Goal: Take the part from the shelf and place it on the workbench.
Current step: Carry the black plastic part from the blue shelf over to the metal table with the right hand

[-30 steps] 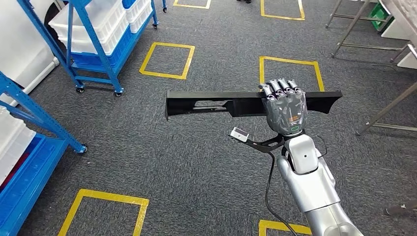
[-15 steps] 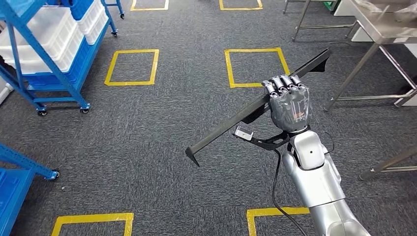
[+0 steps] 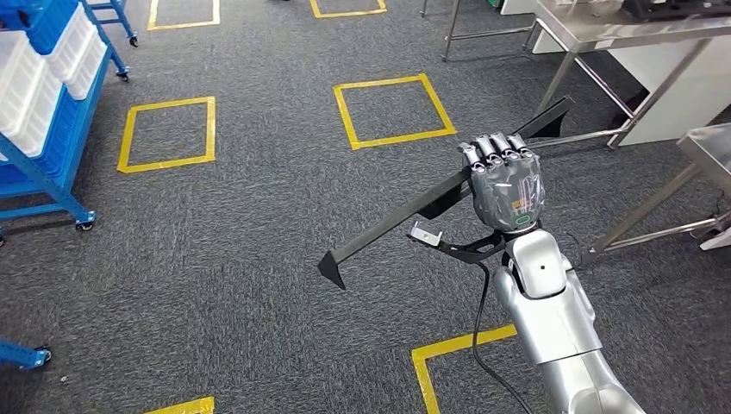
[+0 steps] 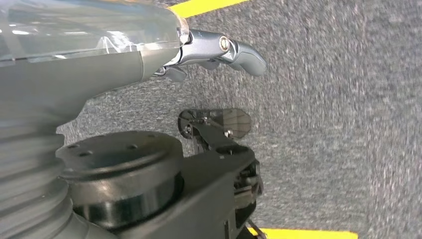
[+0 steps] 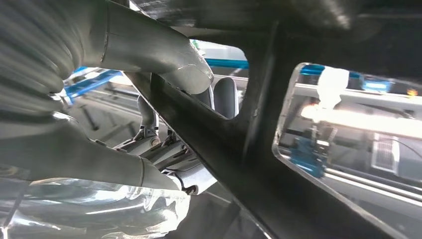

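Head view: right robot hand (image 3: pixel 504 185) raised mid-frame, back of hand toward camera, fingers curled shut around long black part (image 3: pixel 388 228). Part held near its middle, tilted, one end low toward lower left with small hooked tip, other end high toward upper right near table leg (image 3: pixel 642 99). Part in the air above grey carpet floor (image 3: pixel 215 259), well apart from steel table (image 3: pixel 603 30) at upper right. Second steel table corner (image 3: pixel 707 142) at right edge. Yellow tape squares (image 3: pixel 392 108) on floor. Blue shelf (image 3: pixel 39 95) with white bins at upper left, on casters. Black cable (image 3: pixel 478 328) hanging beside silver right arm.

Left wrist view: left robot hand (image 4: pixel 219 50) above carpet, grey finger sticking out, nothing seen in it; other fingers mostly hidden, so open or closed cannot be told. Yellow tape (image 4: pixel 303 233) on floor.

Right wrist view: right robot hand close up, thumb (image 5: pixel 164 50) and fingers wrapped on black part (image 5: pixel 239 164), which crosses frame as dark bars. Blurred blue shelf (image 5: pixel 92 79) behind.
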### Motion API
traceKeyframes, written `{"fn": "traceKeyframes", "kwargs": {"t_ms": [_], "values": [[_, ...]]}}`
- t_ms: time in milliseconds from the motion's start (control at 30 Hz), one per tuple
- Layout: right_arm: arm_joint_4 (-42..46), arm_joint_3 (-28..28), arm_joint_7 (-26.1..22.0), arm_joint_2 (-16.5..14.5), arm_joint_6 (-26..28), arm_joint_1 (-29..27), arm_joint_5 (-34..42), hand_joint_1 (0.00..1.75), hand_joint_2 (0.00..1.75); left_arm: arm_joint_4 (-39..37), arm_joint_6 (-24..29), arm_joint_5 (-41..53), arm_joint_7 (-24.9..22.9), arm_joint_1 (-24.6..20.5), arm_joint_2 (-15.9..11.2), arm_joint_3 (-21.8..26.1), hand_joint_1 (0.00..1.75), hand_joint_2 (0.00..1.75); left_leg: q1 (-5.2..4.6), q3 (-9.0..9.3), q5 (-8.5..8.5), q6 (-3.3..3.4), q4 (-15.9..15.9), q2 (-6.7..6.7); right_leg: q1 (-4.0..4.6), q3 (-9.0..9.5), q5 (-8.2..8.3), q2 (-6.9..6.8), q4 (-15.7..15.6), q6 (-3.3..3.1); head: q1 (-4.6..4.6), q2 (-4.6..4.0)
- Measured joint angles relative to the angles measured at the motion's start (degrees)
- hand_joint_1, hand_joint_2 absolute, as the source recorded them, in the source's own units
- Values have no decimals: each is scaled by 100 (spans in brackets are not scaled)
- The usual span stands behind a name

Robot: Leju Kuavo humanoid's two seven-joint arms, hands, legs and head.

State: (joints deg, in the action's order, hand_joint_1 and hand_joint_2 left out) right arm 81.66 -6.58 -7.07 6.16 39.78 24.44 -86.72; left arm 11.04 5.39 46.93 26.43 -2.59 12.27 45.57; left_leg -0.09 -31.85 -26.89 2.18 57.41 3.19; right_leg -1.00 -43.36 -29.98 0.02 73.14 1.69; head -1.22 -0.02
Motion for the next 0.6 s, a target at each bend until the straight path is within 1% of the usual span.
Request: {"fn": "traceKeyframes", "kwargs": {"t_ms": [33, 67, 100, 133, 167, 200, 233, 267, 300, 333, 367, 400, 433, 467, 500, 533, 567, 600], "values": [[1, 1, 16, 0, 0, -4, 3, 175, 175, 0, -9, 2, 0, -3, 1, 1, 0, 175, -2, 8, -14, -9, 4, 76, 5, 211, 181, -72, -360, -8, 0, 0], [7, 2, 31, 0, 1, -3, 10, 175, 175, 0, -20, 5, 0, -7, 2, 1, 0, 175, -12, 20, -32, -26, 9, 146, 29, 451, 320, -228, -784, -24, 0, 0], [16, 3, 39, -1, 1, -1, 21, 175, 175, 0, -29, 10, 1, -9, 2, 1, 0, 175, -27, 31, -54, -50, 16, 208, 59, 654, 426, -359, -1148, -55, -2, 0], [29, 5, 38, -2, 2, 0, 35, 175, 175, 0, -34, 18, 1, -12, 2, 1, 0, 175, -43, 44, -73, -76, 21, 263, 92, 769, 463, -453, -1365, -86, -2, 0], [40, 14, 22, -3, 4, -2, 53, 175, 175, 0, -38, 26, 2, -14, 2, 1, 0, 175, -56, 58, -90, -103, 21, 322, 122, 797, 447, -478, -1441, -116, -3, 0], [49, 28, -1, -5, 5, -6, 72, 175, 175, 0, -40, 34, 2, -20, 2, 1, 0, 175, -60, 72, -103, -128, 17, 384, 133, 786, 457, -397, -1446, -146, -3, 0], [61, 48, -33, -7, 7, -11, 90, 175, 175, 0, -42, 39, 3, -28, 1, 1, 0, 175, -57, 84, -128, -158, 21, 423, 118, 790, 467, -316, -1461, -174, -2, 0], [72, 66, -64, -13, 11, -10, 109, 175, 175, 0, -42, 39, 5, -35, 1, 1, 0, 175, -46, 80, -181, -190, 68, 360, 99, 799, 480, -242, -1481, -206, -3, 0], [81, 78, -91, -20, 16, 2, 123, 175, 175, 0, -43, 39, 9, -40, 1, 1, 0, 175, -32, 25, -288, -218, 217, 219, 78, 810, 495, -170, -1502, -241, -4, 0], [89, 84, -114, -35, 21, 14, 132, 175, 175, 0, -44, 39, 13, -40, 1, 1, 0, 175, -17, -80, -440, -244, 465, 36, 56, 822, 506, -103, -1518, -272, -4, 0], [89, 86, -130, -55, 26, 28, 137, 175, 175, 0, -45, 40, 16, -33, 1, 1, 0, 175, -1, -248, -625, -257, 836, -143, 58, 821, 509, -32, -1520, -292, -5, 0], [85, 87, -152, -76, 26, 33, 136, 175, 175, 0, -48, 40, 17, -23, -1, 1, 0, 175, 9, -446, -797, -266, 1244, -238, 60, 819, 510, 47, -1516, -304, -5, 0], [79, 88, -170, -99, 26, 29, 136, 175, 175, 0, -53, 40, 18, -13, -2, 1, 0, 175, 14, -615, -892, -274, 1567, -275, 62, 818, 509, 136, -1511, -307, -4, 0], [74, 90, -186, -118, 26, 25, 133, 175, 175, 0, -60, 40, 19, -4, -3, 2, 0, 175, 18, -721, -889, -276, 1737, -290, 64, 817, 509, 233, -1503, -307, -4, 0], [70, 95, -197, -133, 26, 22, 126, 175, 175, 0, -70, 39, 20, -1, -4, 2, 0, 175, 22, -719, -764, -274, 1668, -301, 62, 818, 507, 326, -1492, -305, -4, 0], [68, 100, -201, -147, 26, 24, 120, 175, 175, 0, -81, 39, 24, -2, -5, 3, 0, 175, 31, -621, -556, -268, 1396, -337, 59, 819, 502, 416, -1478, -297, -4, 0], [69, 105, -201, -164, 26, 28, 113, 175, 175, 0, -92, 39, 27, -3, -8, 3, 0, 175, 48, -456, -323, -260, 982, -446, 52, 819, 493, 499, -1458, -283, -4, 0], [70, 110, -199, -180, 26, 35, 106, 175, 175, -1, -105, 39, 32, -2, -10, 3, 0, 175, 66, -295, -161, -256, 601, -604, 51, 808, 482, 577, -1432, -257, -4, 0]]}}
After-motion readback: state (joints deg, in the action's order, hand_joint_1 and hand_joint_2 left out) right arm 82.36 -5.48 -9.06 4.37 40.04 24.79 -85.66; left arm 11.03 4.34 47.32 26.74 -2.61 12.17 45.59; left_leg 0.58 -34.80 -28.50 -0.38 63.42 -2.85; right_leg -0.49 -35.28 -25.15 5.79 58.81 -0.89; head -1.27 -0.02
